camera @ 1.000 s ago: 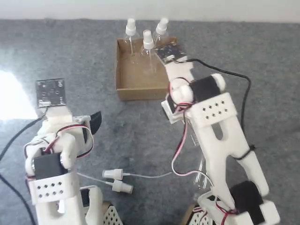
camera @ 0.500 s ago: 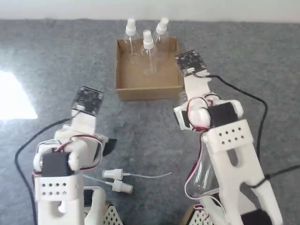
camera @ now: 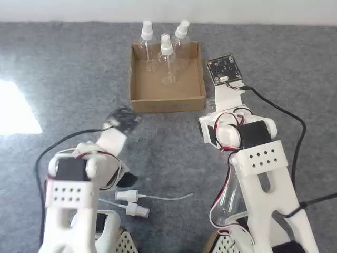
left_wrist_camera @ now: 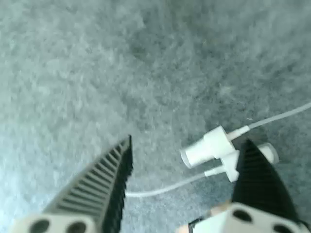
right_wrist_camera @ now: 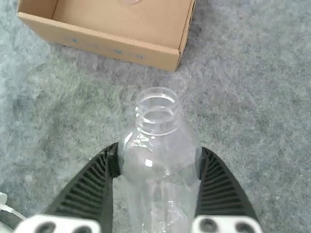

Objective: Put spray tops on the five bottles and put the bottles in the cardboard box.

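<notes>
**Open bottle held beside the box, two tops waiting**

The right pincer (right_wrist_camera: 156,149) pinches an open bottle (right_wrist_camera: 156,116) just outside the cardboard box (camera: 167,104), near its front corner. The box's front half is bare. Open grey table (camera: 158,142) lies between the box and the arms. The left pincer (left_wrist_camera: 188,142) is spread wide over two loose spray tops (camera: 126,196). It has swung over to them, and the right arm has pulled back from the box. Three topped bottles (camera: 166,52) stand at the box's back. One more bare bottle (camera: 230,197) shows under the right arm.
</notes>
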Robot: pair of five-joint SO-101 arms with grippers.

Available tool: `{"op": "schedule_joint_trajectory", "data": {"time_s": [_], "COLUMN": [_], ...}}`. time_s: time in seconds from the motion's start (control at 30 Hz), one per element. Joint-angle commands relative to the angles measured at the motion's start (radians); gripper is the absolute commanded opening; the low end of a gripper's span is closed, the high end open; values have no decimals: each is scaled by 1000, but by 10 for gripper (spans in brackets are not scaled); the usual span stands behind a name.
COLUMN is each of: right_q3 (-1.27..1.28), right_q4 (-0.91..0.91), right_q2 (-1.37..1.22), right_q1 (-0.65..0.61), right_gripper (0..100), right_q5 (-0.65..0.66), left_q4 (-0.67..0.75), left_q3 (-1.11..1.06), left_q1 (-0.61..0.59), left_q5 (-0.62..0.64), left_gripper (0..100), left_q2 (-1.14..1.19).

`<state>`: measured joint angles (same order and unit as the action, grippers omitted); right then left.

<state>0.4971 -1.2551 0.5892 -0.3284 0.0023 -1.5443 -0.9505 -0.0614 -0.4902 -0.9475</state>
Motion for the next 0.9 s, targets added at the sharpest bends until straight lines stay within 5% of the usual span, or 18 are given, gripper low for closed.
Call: {"op": "schedule_joint_trajectory", "data": {"time_s": [0.0,0.4,0.87], "right_q3": [11,25,26], "right_q4": [50,76,76], "right_q2": [38,39,39], "right_q1": [16,71,71], "right_gripper": [85,85,85], "right_q5": [-11,-14,-11], "left_q4": [37,160,255], "left_q3": [12,-48,-94], "left_q1": [60,193,187], "left_q5": [-58,-109,-114], "left_gripper": [320,318,171], "left_q2": [173,399,509]}}
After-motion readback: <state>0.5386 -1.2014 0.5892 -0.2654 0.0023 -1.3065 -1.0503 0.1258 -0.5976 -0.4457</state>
